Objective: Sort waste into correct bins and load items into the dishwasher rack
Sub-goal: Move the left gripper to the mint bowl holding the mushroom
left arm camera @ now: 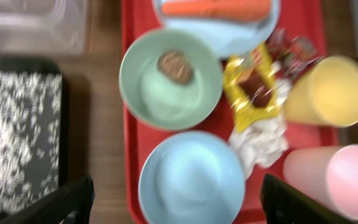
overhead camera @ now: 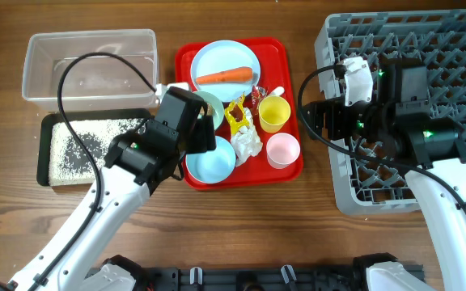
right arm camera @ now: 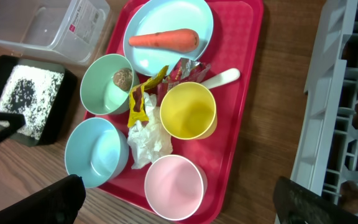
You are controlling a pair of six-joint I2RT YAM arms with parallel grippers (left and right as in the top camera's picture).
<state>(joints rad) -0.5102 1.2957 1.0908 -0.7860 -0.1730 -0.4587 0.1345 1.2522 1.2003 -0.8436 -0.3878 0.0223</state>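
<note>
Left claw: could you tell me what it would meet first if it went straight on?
Probably the empty light blue bowl on the red tray, directly ahead of the left claw.

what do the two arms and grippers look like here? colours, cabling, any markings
The left arm and right arm are white tubular links with blocky black joint housings. Each wrist trails a looping black cable. The right arm carries small green lights and a white module at the wrist. The left gripper and right gripper have plain black fingers. No readable markings.
</note>
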